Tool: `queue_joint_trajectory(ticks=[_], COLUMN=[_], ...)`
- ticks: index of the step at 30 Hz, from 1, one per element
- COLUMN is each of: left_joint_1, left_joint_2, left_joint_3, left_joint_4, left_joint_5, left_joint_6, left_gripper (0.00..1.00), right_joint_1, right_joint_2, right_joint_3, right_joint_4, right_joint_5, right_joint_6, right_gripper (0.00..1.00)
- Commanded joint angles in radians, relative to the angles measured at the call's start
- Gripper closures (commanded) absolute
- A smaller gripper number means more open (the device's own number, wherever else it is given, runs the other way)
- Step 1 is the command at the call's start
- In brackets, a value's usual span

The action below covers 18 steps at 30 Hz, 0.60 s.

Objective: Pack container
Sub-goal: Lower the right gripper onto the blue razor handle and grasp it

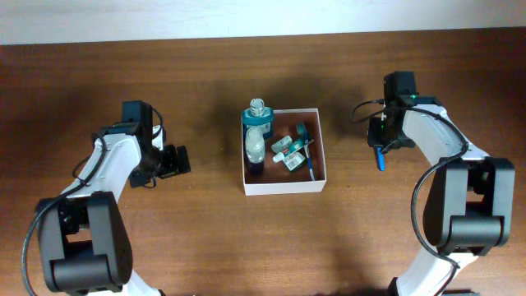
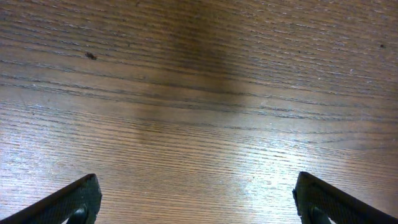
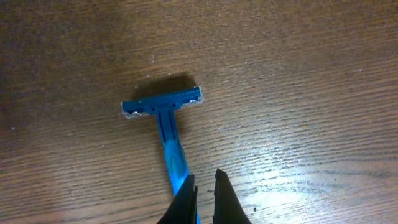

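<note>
Now, the geometry you needed. Your right hand (image 3: pixel 204 182) was shut just above the handle end of the blue razor (image 3: pixel 166 134), not holding it, with the bladed head pointing away from the fingertips. The razor rested on the worktop.

From overhead, the container (image 1: pixel 283 188) sat mid-worktop between the two arms. It lay inboard of that hand, toward the robot's left, with bare wood between them. The razor's long axis ran roughly front to back, parallel to the container's nearer wall.

Free floor inside looked scarce. A teal bottle (image 1: pixel 257 115) and a clear bottle (image 1: pixel 255 146) stood along the side away from the razor, small packets (image 1: pixel 288 152) crowded the middle, and a slim blue item (image 1: pixel 311 164) lay by the nearer wall.

Your left hand (image 2: pixel 196 183) stood wide and empty over bare wood on the container's other side.

Judgement: the carry belonged to the right arm, a sideways move inboard with the axis kept as it lay.
</note>
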Motion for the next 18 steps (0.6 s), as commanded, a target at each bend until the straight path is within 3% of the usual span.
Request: queue_joint_trajectory(ticks=[1,2,3,8,18], left_joint_1=[0.004,0.004,0.004,0.004,0.004], left_joint_2=[0.005,0.005,0.005,0.005,0.005], left_joint_3=[-0.004,-0.004,-0.004,-0.004,-0.004], left_joint_4=[0.000,0.000,0.000,0.000,0.000], left_joint_5=[-0.004,-0.004,-0.003,-0.004,-0.003], left_joint_6=[0.002,0.002,0.002,0.002,0.002], left_gripper=[0.01,0.01,0.01,0.01,0.01], right_joint_1=[-0.004,-0.004,-0.004,-0.004,-0.004], right_joint_2=[0.008,0.008,0.008,0.008,0.022], right_joint_3=[-0.006,-0.006,-0.006,-0.006,-0.006], right_joint_4=[0.005,0.006,0.006,0.006,0.025], right_joint_5=[0.016,0.016,0.016,0.012,-0.052], right_joint_6=[-0.010,-0.010,-0.010,-0.010,-0.009], right_gripper=[0.76,0.51,0.45,0.45,0.57])
